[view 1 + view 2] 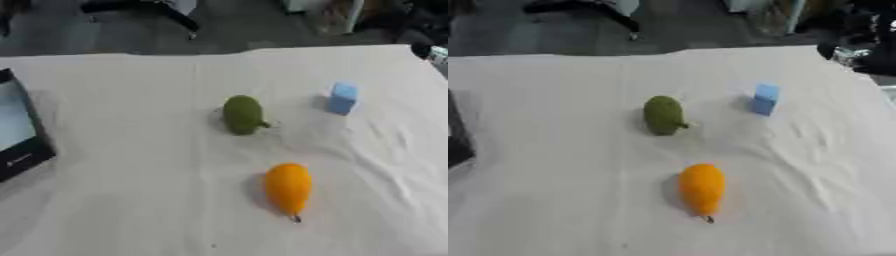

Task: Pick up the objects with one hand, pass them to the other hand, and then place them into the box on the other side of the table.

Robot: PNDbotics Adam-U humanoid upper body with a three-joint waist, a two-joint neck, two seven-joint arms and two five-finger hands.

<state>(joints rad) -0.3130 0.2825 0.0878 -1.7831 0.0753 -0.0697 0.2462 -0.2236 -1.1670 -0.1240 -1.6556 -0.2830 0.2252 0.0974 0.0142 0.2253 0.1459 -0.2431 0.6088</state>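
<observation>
The desk [122, 200], covered in a creased white cloth, fills most of the frame, and whether the robot hands' fingers are spread or curled cannot be told from either view.

Three objects lie loose on the cloth, none of them touching. A green fruit-shaped object [242, 114] sits just right of centre, its short stem pointing right. A small blue block [342, 98] stands upright toward the upper right, near the green one but apart from it. An orange fruit-shaped object [288, 188] lies lower and right of centre, its stem tip pointing toward the bottom edge.

At the left edge sits the box [26, 150], dark-walled with a pale inside, only partly in view.

All three objects lie on the right half while the box is at the far left, which fits the task: a right-side hand would likely pick up, pass across, and the left would drop in. Nothing appears to be in hand yet, so the work seems to be at its start.
</observation>
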